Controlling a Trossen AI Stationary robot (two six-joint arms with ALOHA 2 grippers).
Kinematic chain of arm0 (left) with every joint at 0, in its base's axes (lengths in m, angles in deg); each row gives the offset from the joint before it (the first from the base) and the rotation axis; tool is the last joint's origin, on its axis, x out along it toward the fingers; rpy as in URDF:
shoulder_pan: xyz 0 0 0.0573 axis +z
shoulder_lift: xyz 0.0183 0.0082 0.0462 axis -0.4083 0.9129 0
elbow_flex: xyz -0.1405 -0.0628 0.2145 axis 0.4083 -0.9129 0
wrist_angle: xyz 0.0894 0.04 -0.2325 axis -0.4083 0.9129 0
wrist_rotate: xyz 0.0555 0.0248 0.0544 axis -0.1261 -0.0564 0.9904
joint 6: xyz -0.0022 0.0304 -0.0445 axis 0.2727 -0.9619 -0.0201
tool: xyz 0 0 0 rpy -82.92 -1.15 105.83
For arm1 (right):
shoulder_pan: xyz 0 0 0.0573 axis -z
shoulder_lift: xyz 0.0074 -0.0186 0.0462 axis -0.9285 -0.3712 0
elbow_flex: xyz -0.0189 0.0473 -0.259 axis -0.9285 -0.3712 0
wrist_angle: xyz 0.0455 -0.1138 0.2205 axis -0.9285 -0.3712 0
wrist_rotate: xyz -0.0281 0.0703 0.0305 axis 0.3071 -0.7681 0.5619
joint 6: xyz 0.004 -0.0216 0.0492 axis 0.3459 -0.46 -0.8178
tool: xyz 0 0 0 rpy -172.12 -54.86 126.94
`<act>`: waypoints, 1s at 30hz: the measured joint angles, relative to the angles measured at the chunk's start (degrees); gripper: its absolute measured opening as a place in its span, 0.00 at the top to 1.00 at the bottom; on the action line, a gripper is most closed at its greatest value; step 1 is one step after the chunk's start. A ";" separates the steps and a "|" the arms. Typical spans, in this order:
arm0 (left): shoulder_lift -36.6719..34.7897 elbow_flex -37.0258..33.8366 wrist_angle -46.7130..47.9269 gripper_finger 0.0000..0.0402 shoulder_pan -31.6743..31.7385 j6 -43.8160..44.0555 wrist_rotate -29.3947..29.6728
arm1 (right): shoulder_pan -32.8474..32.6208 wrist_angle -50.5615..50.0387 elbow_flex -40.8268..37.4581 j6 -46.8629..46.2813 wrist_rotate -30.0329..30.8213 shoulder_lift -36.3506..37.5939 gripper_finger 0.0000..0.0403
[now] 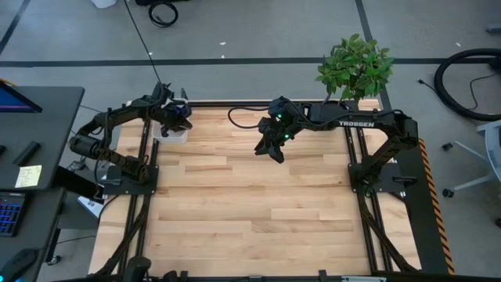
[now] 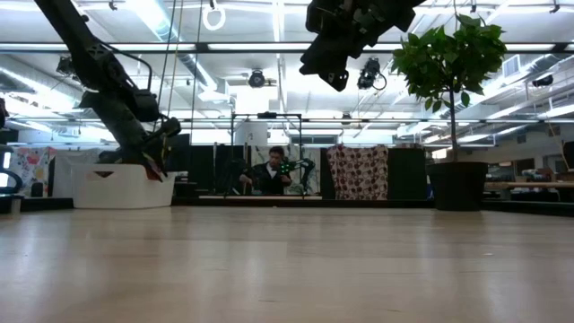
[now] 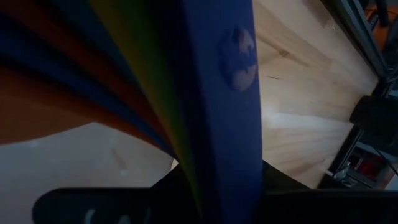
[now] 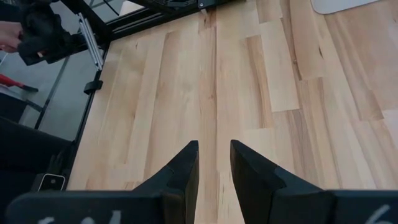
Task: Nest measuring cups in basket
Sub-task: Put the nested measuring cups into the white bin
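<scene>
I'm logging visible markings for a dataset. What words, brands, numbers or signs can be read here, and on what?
"TROSSEN": white lettering on the right arm, high view.
Round embossed mark on the dark blue measuring cup handle, left wrist view: too blurred to read.
Yellow note on the side desk: too small to read.

Measuring cups (image 3: 211, 93) showing dark blue, yellow, orange stacked handles. Basket (image 2: 124, 187) appearing white. Bench (image 1: 250, 211) showing pale striped wood. Plant (image 1: 356, 66) showing green.

Basket at the table's far-left corner, plant at the far-right.
The left gripper (image 1: 177, 117) sits over the basket (image 1: 170, 133); the right gripper (image 1: 270, 149) hangs mid-table, near the far edge, left of the plant (image 1: 356, 66).
</scene>
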 joint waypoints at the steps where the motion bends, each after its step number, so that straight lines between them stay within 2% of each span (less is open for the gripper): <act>1: 0.00 0.00 0.12 0.88 -0.02 0.05 0.25 | 0.01 -0.01 0.00 0.00 0.00 0.00 0.76; 8: 0.11 -0.04 1.37 0.84 -0.04 0.08 2.49 | 0.02 -0.02 0.00 0.00 0.00 0.00 0.76; 18: 0.09 -0.06 1.27 0.83 0.04 1.77 2.16 | 0.01 -0.02 0.00 -0.61 -0.02 0.00 0.76; 25: 0.11 -0.15 -0.15 0.82 0.09 5.78 -0.87 | 0.00 -0.02 0.00 -0.63 -0.03 0.00 0.76; 30: 0.11 -0.15 -0.40 0.82 0.02 5.03 0.75 | 0.02 -0.02 0.00 -0.63 -0.02 0.00 0.76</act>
